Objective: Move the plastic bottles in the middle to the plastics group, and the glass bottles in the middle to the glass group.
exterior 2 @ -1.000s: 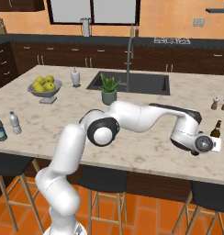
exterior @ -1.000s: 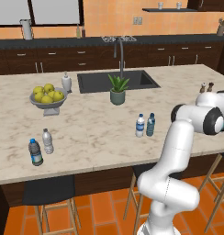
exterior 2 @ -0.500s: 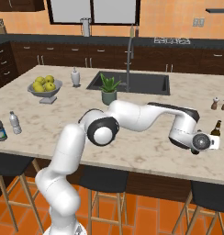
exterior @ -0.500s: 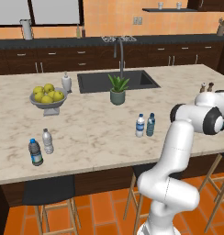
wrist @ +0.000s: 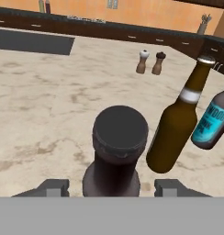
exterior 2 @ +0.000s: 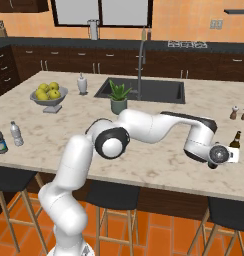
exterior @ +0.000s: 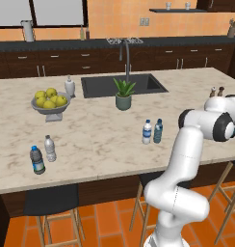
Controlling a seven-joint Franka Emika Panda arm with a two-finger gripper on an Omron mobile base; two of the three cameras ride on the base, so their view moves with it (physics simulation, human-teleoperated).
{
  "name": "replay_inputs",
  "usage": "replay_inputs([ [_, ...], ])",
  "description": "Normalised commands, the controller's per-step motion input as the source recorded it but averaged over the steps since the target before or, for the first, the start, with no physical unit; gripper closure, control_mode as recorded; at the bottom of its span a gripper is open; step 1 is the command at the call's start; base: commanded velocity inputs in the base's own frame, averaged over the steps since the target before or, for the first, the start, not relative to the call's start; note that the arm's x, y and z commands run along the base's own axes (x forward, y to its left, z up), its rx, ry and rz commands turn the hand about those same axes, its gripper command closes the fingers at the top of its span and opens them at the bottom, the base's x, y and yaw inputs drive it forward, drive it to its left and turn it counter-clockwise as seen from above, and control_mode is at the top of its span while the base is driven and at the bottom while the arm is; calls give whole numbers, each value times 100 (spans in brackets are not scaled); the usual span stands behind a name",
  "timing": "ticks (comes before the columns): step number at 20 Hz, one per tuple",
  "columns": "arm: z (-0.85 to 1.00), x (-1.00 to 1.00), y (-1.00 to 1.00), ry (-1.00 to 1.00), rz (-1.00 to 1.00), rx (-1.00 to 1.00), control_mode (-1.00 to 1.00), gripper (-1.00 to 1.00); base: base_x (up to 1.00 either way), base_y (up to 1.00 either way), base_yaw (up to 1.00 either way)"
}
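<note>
claw [wrist: 111, 186] parted, fingers clear of the dark capped bottle [wrist: 118, 151] upright between them | brown glass bottle [wrist: 178, 124] and teal-labelled bottle [wrist: 214, 120] just beside, right | two mills close together on worktop [exterior: 100, 140]

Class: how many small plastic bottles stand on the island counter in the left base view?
4. Front left: dark bottle, pale bottle beside it. Middle: white-labelled bottle, blue-tinted bottle beside it. The arm may hide others.

Gripper [exterior 2: 233, 156] seemingly beside brown bottle [exterior 2: 236, 141].
</note>
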Motion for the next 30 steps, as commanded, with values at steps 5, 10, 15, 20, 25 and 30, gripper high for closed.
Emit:
replay_inputs([
  [5,2,-3,0,0,0,0,-100,-100,0,0,0],
  [10,23,-18,9,0,0,0,-100,-100,0,0,0],
  [15,19,0,12,0,0,0,-100,-100,0,0,0],
  [20,2,24,1,0,0,-2,-100,-100,0,0,0],
  [25,0,23,-6,0,0,-2,-100,-100,0,0,0],
  [30,13,0,-45,-3,-1,0,-100,-100,0,0,0],
])
